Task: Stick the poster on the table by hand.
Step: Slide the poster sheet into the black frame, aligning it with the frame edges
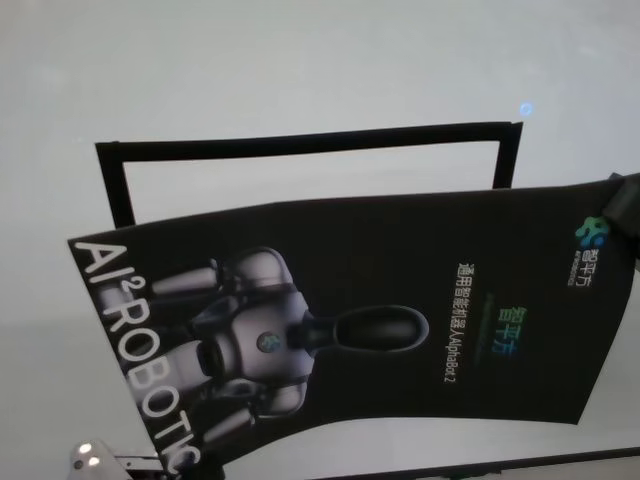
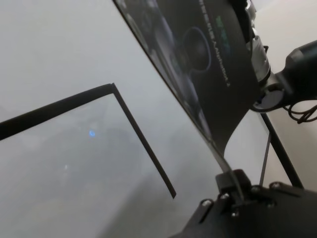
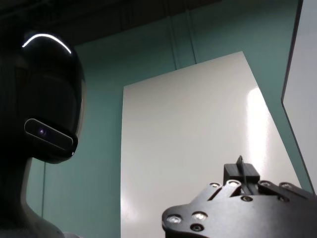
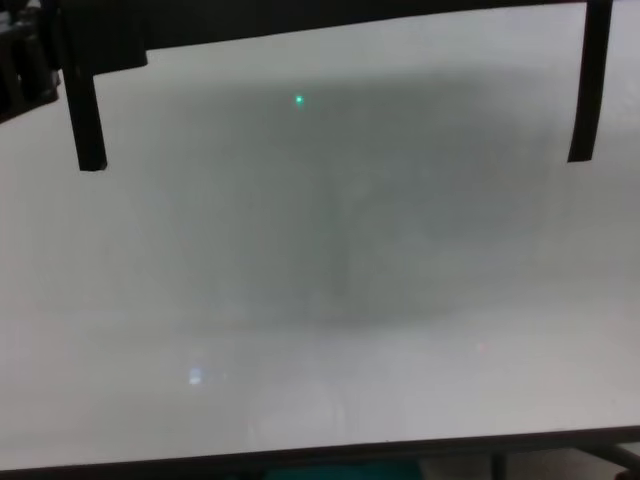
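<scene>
While one black poster (image 1: pixel 380 310) is hanging in the air above the pale table (image 1: pixel 250 70), two grippers are holding it by opposite edges. It is sagging between them, its printed face turned up toward the head camera, with the grey robot figure and the white lettering showing. The left gripper (image 2: pixel 233 186) is pinching the sheet's edge at the lettered end, its fingers closed narrow on the thin paper, low in the head view. The right gripper (image 1: pixel 622 205) is gripping the far end by the small logo; in its own wrist view the paper's edge is standing between its closed fingertips (image 3: pixel 241 171). One outline of dark tape (image 1: pixel 300 143) is lying flat on the table, three sides of a rectangle, its back strip and two side strips showing beyond the poster's far edge. From the chest view, the sheet is casting a broad soft shadow (image 4: pixel 340 200) on the tabletop inside that outline.
</scene>
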